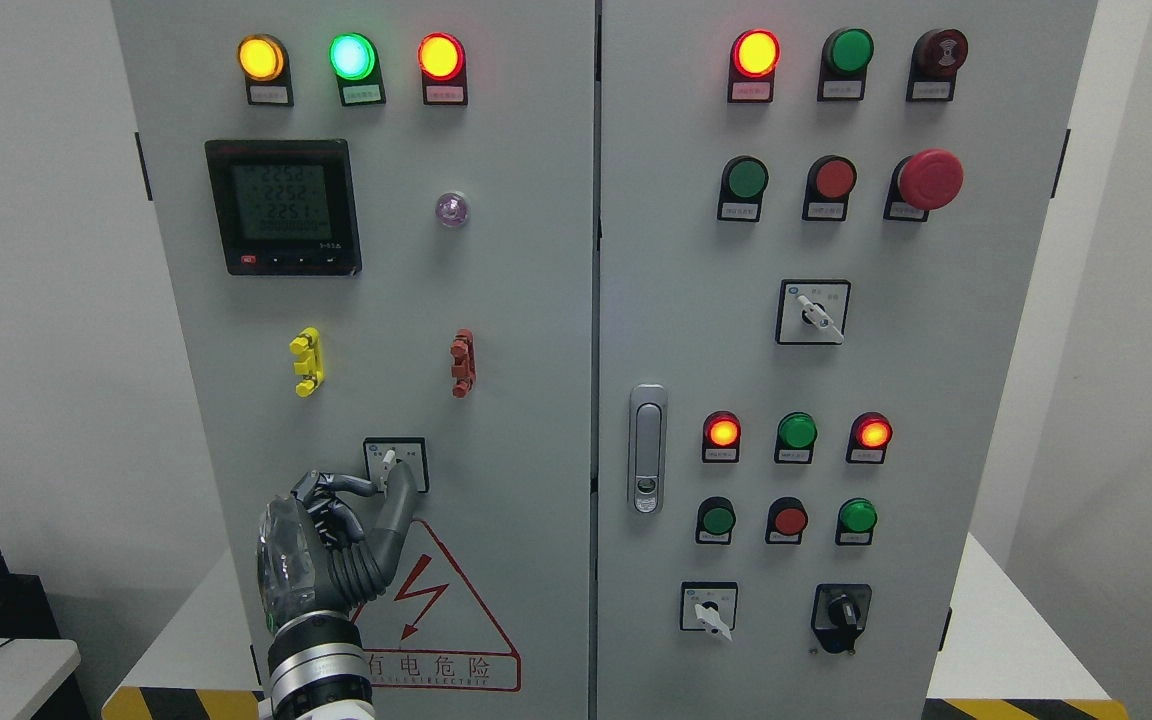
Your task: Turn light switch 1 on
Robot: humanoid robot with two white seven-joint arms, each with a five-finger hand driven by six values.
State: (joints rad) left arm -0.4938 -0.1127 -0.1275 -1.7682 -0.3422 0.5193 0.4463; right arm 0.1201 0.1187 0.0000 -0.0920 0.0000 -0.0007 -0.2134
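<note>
Switch 1, a square-plated white knob low on the smooth grey cabinet door, is pinched by the left hand's dark jointed fingers.

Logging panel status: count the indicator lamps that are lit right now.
6: amber, green and red along the left door's top; red lamp at the right door's top left; two red in its lower row. None appear hidden.
</note>
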